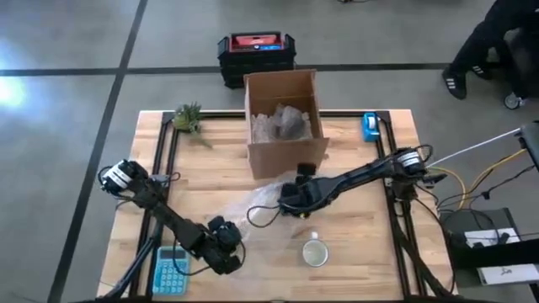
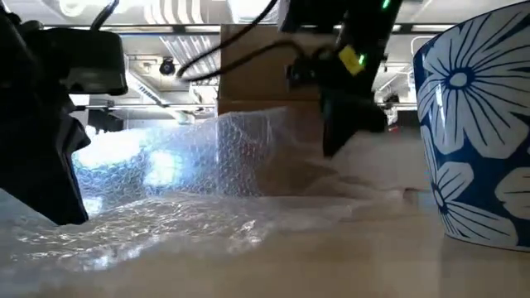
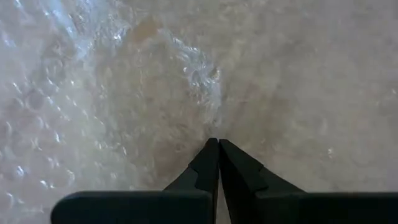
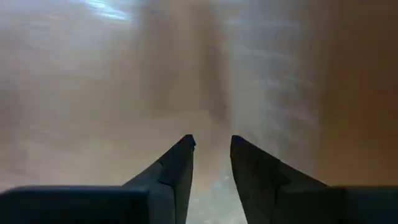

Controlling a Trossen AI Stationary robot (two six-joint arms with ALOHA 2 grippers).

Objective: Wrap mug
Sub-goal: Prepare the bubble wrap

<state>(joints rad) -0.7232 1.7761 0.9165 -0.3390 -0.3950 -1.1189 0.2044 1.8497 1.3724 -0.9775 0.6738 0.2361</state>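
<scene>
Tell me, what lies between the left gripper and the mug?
In the high view, bubble wrap and bare table separate the left gripper from the mug.

Mug (image 2: 480, 132) cut off at low view's edge

A cardboard box (image 1: 283, 122) stands at the table's (image 1: 362, 261) far middle, a plant (image 1: 188, 118) at the far left corner. Bubble wrap (image 1: 253, 206) lies near of the box, mid-table; the mug (image 1: 316, 252) stands right of it, nearer, and a calculator (image 1: 171, 271) lies at the near left
</scene>
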